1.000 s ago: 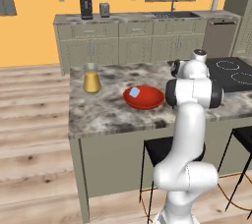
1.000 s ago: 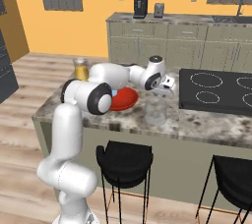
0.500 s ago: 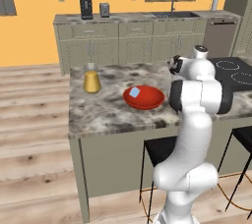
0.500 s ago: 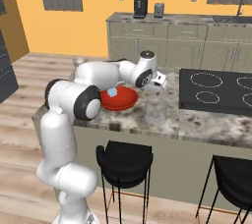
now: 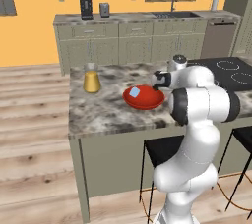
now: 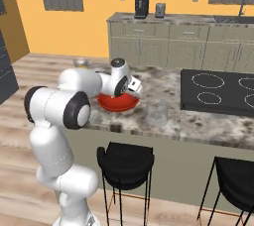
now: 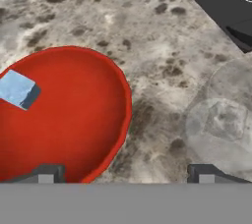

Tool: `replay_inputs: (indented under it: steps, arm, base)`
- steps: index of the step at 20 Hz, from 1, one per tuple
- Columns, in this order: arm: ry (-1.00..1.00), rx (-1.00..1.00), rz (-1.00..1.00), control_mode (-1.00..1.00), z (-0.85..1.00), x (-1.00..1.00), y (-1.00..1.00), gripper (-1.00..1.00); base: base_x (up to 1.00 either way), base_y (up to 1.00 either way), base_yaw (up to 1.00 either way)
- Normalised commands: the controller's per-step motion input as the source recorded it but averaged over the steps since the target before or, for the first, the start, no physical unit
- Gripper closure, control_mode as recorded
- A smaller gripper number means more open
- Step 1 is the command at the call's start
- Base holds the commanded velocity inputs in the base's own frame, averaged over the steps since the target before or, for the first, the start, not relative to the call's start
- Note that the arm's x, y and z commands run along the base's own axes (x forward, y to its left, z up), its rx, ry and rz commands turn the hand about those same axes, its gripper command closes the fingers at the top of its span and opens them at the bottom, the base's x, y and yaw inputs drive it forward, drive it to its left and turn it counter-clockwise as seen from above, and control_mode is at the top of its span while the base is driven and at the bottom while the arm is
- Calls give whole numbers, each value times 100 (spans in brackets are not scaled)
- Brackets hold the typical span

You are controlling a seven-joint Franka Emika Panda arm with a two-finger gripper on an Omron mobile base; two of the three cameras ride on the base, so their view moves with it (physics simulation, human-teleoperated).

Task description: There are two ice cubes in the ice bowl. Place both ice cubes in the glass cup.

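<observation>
1. Gripper (image 7: 127, 171): in the hand view I see its two dark fingertips set wide apart with nothing between them, so I read the claw as released and empty. It hangs above the counter, one tip over the near wall of the ice bowl, the other over bare stone.
2. Ice bowl (image 7: 93, 110): the shallow red bowl lies under the left half of the hand view; in the left base view it sits just in front of the wrist (image 5: 162, 79).
3. Ice cube (image 7: 18, 89): one pale-blue block rests inside the bowl, on the side away from the fingertips. I can make out one cube (image 5: 134, 92); whether a second lies beside it I cannot tell.
4. Glass cup (image 7: 224, 120): a faint clear cup stands on the marble counter (image 7: 162, 46) near the bowl's rim, apart from it; it shows more plainly in the right base view (image 6: 158, 113). I cannot tell whether anything is inside it.
5. Cooktop (image 6: 218, 96): the black surface lies beyond the cup.
6. Yellow vessel (image 5: 91, 81): stands well apart and plays no part.
7. Hazards, as I judge them: the claw is off-centre from the cube, so a straight descent could strike the bowl's rim and shove it; the slick cube may squirt from the pads; the barely visible cup could be tipped in transit.
</observation>
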Motion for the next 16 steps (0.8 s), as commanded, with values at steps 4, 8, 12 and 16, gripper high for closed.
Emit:
replay_inputs:
  steps: [4,8,12,16]
  arm:
    - [0,17,-18,-100,0,27,100,-100]
    - [0,38,-9,-100,0,36,72,-100]
    - [0,28,-4,-100,0,43,32,-100]
    - [5,0,0,-100,0,56,0,-100]
  base:
    - [0,0,0]
    - [0,0,0]
    - [0,0,0]
    - [0,0,0]
